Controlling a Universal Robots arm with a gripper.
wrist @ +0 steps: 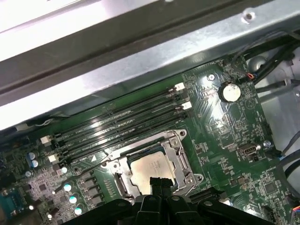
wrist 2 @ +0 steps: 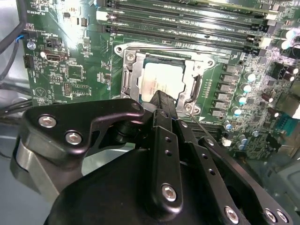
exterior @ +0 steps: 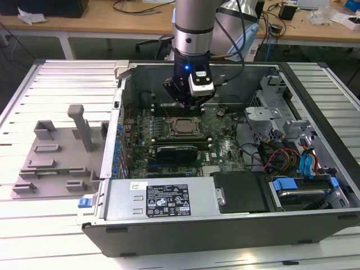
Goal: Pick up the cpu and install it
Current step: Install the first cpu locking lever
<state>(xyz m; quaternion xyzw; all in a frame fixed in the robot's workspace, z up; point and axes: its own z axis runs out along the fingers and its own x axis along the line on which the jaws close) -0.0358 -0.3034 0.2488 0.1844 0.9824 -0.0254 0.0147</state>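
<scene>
Open computer case (exterior: 169,228) on the counter (exterior: 50,230), green motherboard (wrist: 225,131) inside. The claw (wrist: 161,183) hangs just over the socket (wrist: 182,157), tips pinched together and empty, I think; it's a tight angle. The cpu (wrist: 146,168) lies flat in that socket. It's light, stiff and probably fragile, so grab it by opposite edges.

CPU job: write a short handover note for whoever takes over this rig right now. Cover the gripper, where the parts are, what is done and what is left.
Gripper: shut, holding nothing, low inside the case, over the cpu's edge; whether it touches cannot be told.
Cpu: lying flat in the socket on the motherboard.
Done: cpu picked up and set in the socket.
Left: confirming it is fully seated, which the views do not settle; the arm is not yet out of the case.
</scene>
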